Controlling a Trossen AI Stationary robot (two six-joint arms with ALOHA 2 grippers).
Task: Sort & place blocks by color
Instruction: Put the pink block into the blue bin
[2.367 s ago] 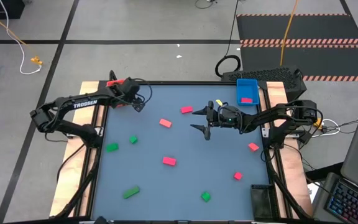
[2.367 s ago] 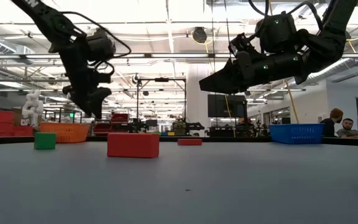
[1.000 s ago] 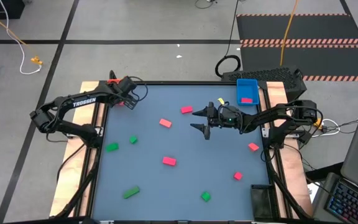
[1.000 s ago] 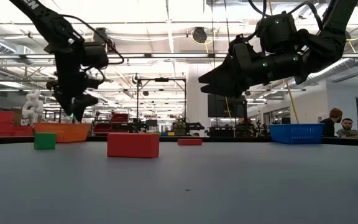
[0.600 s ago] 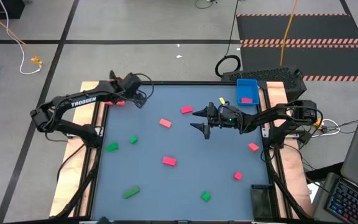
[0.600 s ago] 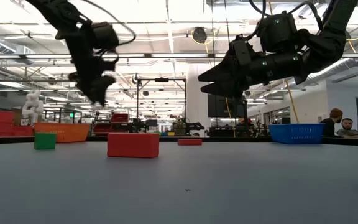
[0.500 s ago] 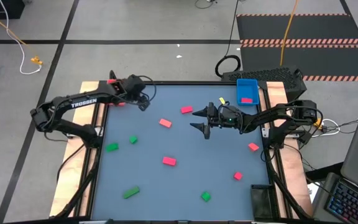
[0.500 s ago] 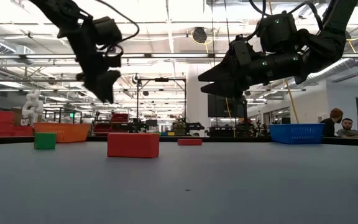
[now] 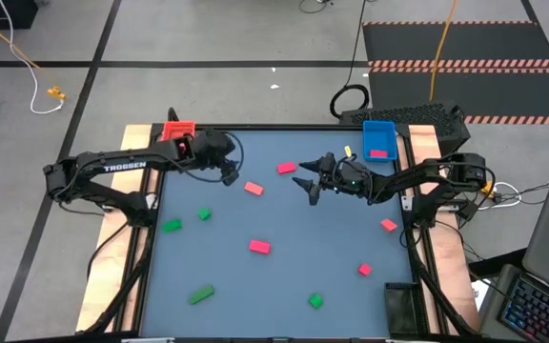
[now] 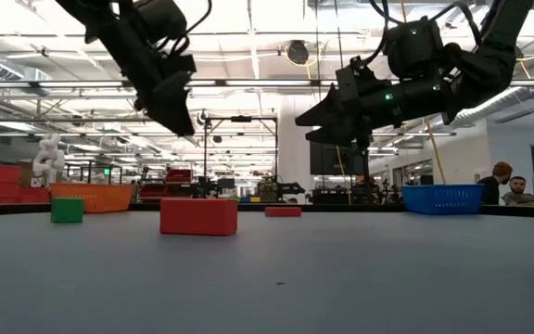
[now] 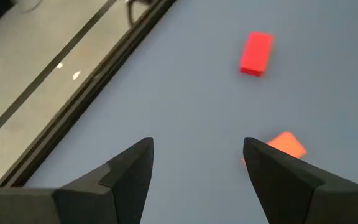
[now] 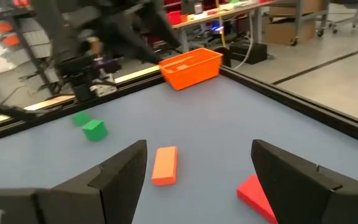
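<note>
- Near the front edge of the table, a green bar and a green cube are seen untouched, with a pink cube toward the right edge.
- Around the middle, a pink bar is seen, with two green cubes near the left edge and a salmon block by the right edge; none has been shifted.
- The left gripper has been swung away from the red tray at the far left corner and is now held above the table just beside a salmon bar; its jaws are parted and empty.
- The right gripper has been turned slightly and is held open and empty, above the far half of the table, near a second salmon bar.
- At the far right corner, one pink block is seen already lying in the blue tray.
- The left arm's shift is judged to be an approach for a new pick, with most of the sorting left undone.
</note>
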